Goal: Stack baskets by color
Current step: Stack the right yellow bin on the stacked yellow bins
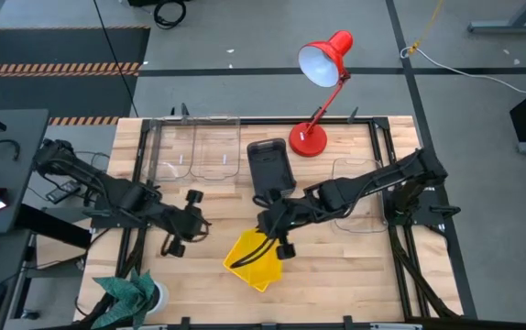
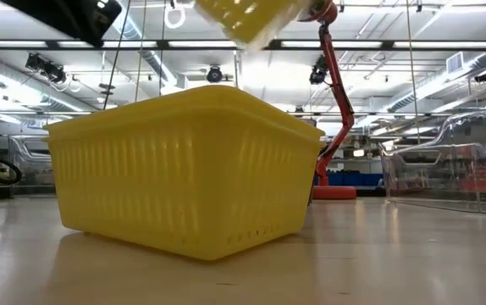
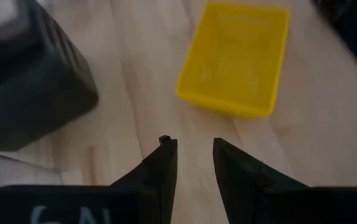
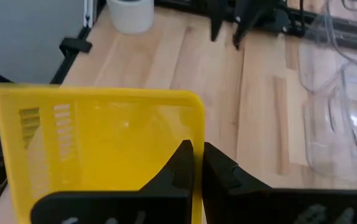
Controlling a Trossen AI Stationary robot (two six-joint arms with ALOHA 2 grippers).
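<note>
Two yellow baskets overlap near the table's front middle (image 1: 256,264). One (image 2: 184,182) (image 3: 234,59) stands upright on its base on the table. The other (image 4: 104,143) (image 2: 247,19) hangs above it, with my right gripper (image 4: 197,158) (image 1: 277,243) shut on it. My left gripper (image 3: 195,155) (image 1: 185,229) hovers left of them, pointing at the basket on the table. It is open with nothing between its fingers. A dark grey basket (image 1: 270,165) (image 3: 29,81) stands farther back. My right gripper pinches one end wall of the yellow basket (image 4: 198,118) at its rim, one finger inside and one outside. The fingers slant down from the table's right side. The basket is lifted clear and tipped, its opening facing the wrist.
A red desk lamp (image 1: 323,69) stands at the back, its base (image 1: 307,139) right of the grey basket. Clear baskets sit at the back left (image 1: 203,147) and at the right (image 1: 359,197). A white pot with a green plant (image 1: 139,291) is at the near left corner.
</note>
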